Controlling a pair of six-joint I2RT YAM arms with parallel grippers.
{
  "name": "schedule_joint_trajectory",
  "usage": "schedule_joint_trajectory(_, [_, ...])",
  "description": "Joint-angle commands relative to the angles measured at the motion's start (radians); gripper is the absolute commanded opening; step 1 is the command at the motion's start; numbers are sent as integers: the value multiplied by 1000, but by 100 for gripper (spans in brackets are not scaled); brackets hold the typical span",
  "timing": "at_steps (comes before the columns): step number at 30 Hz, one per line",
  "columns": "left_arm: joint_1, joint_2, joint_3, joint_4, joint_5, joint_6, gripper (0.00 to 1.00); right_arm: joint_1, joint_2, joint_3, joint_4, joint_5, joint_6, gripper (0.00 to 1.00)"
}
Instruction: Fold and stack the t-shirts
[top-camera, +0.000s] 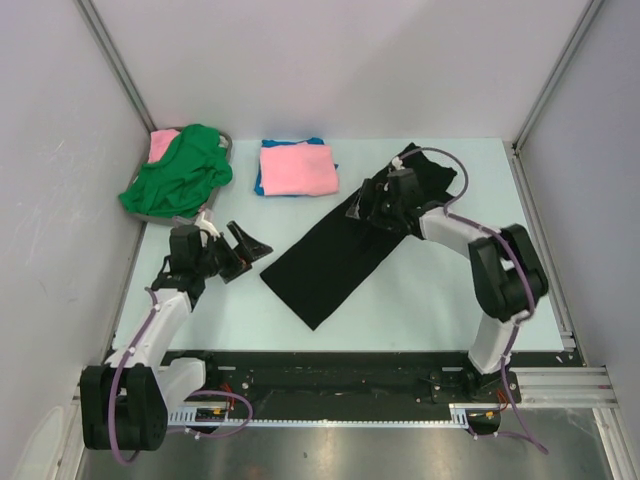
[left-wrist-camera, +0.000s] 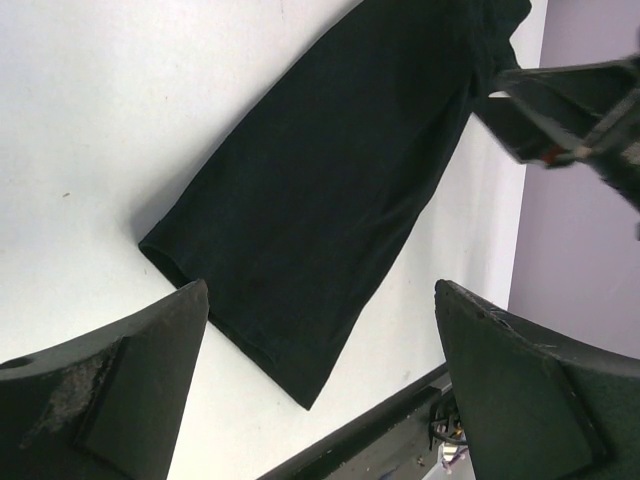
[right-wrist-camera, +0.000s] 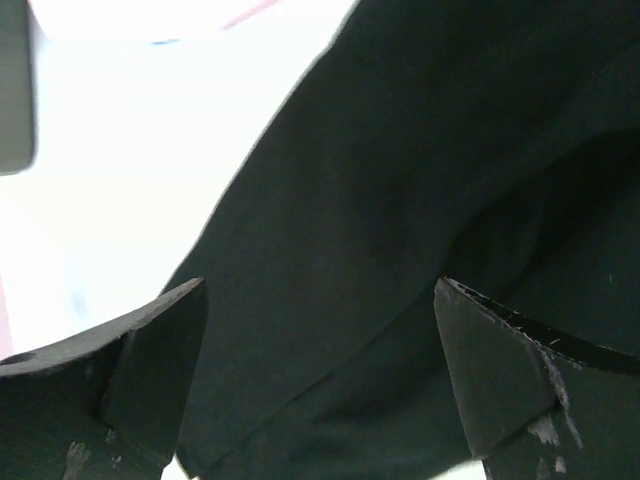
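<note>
A pale worktop (top-camera: 420, 300) sits inside white walls, with 2 robot arms mounted at its near edge. A long black t-shirt (top-camera: 335, 262), folded into a narrow strip, lies flat and runs diagonally from the centre towards the far right.

The right hand (top-camera: 375, 205) hangs over the far part of this shirt with its fingers spread wide, holding nothing. The hand and its arm cover that end of the cloth from above. The right wrist camera shows dark fabric (right-wrist-camera: 400, 250) filling the gap between the spread fingers (right-wrist-camera: 150, 350).

The left hand (top-camera: 252, 256) is also spread wide and holds nothing. It sits just beside the shirt's near left corner and points towards it. Its wrist camera looks along the strip (left-wrist-camera: 330, 200) to the right arm (left-wrist-camera: 570, 110) at the far end.

At the far centre, apart from the black shirt, a folded pink t-shirt (top-camera: 297, 169) lies on a folded blue t-shirt (top-camera: 260, 185). At the far left, a crumpled green t-shirt (top-camera: 180, 172) fills a grey-rimmed tray (top-camera: 229, 150), partly covering another pink garment (top-camera: 163, 143).
</note>
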Motion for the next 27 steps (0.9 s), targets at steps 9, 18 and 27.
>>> schedule_joint_trajectory(9, [-3,-115,21,-118,-24,49,100,346,-468,-167,-378,312,-1,100])
schedule_joint_trajectory(18, [11,-138,32,-189,-41,76,100,712,-559,-485,-180,453,345,96])
schedule_joint_trajectory(27, [45,-180,20,-220,-47,81,100,812,-401,-509,-17,524,495,93])
